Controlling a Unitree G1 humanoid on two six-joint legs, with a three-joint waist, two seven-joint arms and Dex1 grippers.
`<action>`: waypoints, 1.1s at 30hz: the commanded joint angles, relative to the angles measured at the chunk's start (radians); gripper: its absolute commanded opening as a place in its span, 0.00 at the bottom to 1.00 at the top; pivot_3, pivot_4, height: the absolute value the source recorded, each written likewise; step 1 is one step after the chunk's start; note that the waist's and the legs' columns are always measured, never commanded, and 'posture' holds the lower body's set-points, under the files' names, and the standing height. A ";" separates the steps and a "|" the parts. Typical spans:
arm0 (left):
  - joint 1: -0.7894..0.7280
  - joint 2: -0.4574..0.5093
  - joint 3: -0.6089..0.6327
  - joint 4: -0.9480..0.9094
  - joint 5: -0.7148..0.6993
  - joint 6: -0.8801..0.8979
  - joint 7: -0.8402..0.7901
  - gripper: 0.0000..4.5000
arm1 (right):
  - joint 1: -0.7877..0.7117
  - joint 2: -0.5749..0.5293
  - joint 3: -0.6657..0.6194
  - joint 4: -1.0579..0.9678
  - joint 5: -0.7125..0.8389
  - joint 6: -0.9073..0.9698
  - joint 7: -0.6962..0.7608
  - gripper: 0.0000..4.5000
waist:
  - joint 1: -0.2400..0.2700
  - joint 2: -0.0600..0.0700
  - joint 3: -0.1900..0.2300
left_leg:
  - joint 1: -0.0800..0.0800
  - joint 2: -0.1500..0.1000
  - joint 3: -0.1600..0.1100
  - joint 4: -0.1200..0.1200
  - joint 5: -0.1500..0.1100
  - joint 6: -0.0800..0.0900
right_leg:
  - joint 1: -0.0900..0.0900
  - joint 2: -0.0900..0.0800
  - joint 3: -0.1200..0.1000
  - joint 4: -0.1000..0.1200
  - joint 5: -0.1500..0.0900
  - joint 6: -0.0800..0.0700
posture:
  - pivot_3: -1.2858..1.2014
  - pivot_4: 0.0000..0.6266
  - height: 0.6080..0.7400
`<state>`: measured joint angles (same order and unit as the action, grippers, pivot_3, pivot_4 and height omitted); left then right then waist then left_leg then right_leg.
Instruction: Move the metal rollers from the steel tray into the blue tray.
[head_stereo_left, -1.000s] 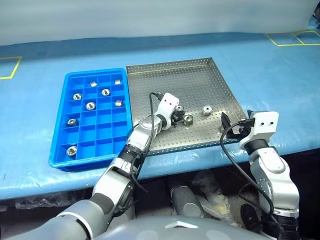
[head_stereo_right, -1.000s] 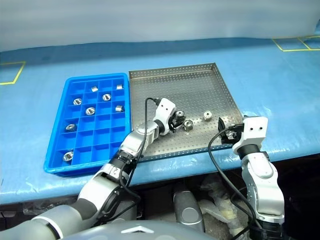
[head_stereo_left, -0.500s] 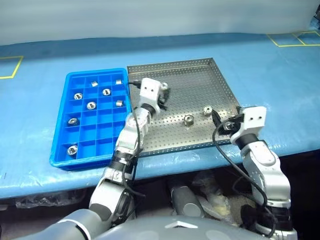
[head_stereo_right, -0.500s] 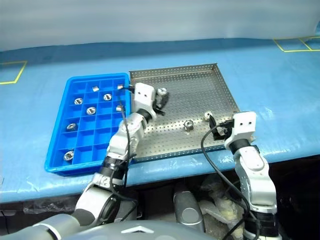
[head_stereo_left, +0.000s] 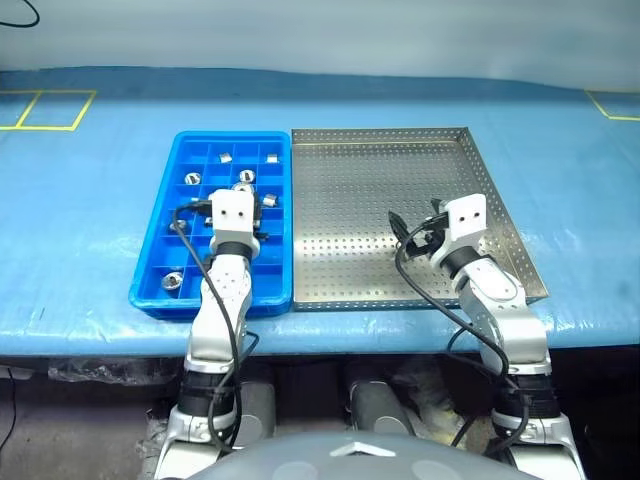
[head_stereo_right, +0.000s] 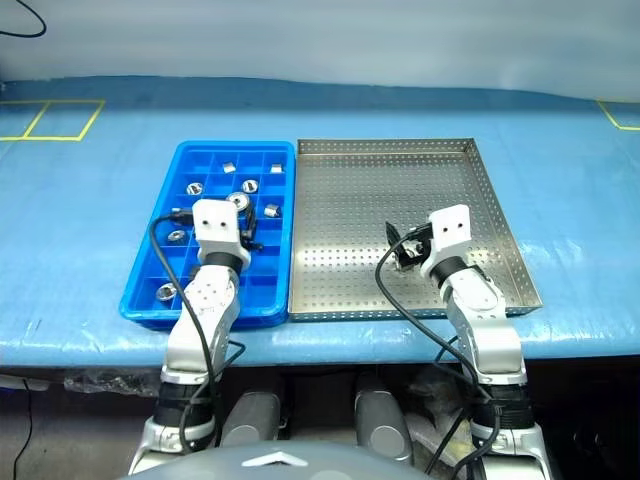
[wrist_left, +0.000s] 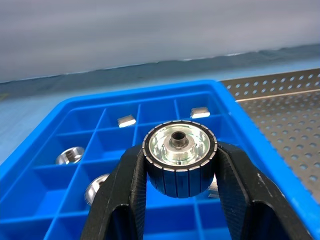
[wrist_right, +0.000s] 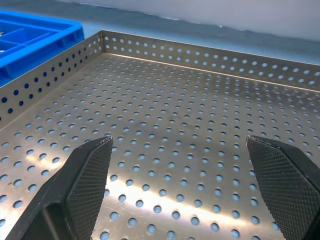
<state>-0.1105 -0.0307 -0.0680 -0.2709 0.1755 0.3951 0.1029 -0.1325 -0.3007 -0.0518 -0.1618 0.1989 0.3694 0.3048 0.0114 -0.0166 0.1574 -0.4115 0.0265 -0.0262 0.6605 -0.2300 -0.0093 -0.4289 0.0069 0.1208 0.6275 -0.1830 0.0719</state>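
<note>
- A bright blue gridded plastic tray (head_stereo_left: 150, 290) holding small shiny silver metal rollers (head_stereo_left: 172, 281) touches a perforated square grey steel tray (head_stereo_left: 380, 160).
- The left tool (head_stereo_left: 250, 199) hangs over the blue tray.
- The right tool (head_stereo_left: 418, 232) hangs over the steel tray.

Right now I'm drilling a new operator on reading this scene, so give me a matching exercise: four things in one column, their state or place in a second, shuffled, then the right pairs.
Things:
1. left gripper
2. right gripper
3. blue tray
4. steel tray

States or places:
A. jaws wide open, holding nothing, over the perforated floor
B. holds several metal rollers in its compartments
C. shut on a roller, above the compartments
D. grey, perforated, lying to the robot's right of the other tray

Pairs: 1-C, 2-A, 3-B, 4-D
</note>
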 joint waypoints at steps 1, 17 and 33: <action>0.035 0.015 0.006 -0.109 0.019 0.018 0.002 0.37 | -0.037 0.003 0.005 0.017 -0.007 -0.043 0.017 1.00 | 0.006 0.000 0.000 | 0.000 0.000 0.000 0.000 0.000 0.000 | 0.000 0.000 0.000 0.000 0.000 0.000 | 0.60 0.24 1.00; 0.185 -0.007 0.018 -0.255 -0.033 0.154 -0.045 0.54 | -0.064 0.008 0.003 0.052 -0.007 -0.059 0.042 1.00 | 0.034 0.000 0.000 | 0.000 0.000 0.000 0.000 0.000 0.000 | 0.000 0.000 0.000 0.000 0.000 0.000 | 0.61 0.24 1.00; -0.008 0.215 0.006 -0.180 -0.247 -0.037 -0.429 0.89 | 0.020 -0.052 -0.112 -0.026 0.008 0.096 -0.029 1.00 | 0.024 0.000 0.000 | 0.000 0.001 0.002 -0.002 0.000 0.000 | -0.001 0.000 0.000 -0.001 -0.001 -0.001 | 0.59 0.24 1.00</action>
<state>-0.1043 0.1698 -0.0666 -0.4501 -0.0263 0.3904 -0.2765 -0.1114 -0.3408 -0.1356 -0.1462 0.2009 0.4266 0.2886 0.0354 -0.0164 0.1573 -0.4115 0.0273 -0.0242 0.6589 -0.2302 -0.0093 -0.4299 0.0066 0.1208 0.6268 -0.1836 0.0709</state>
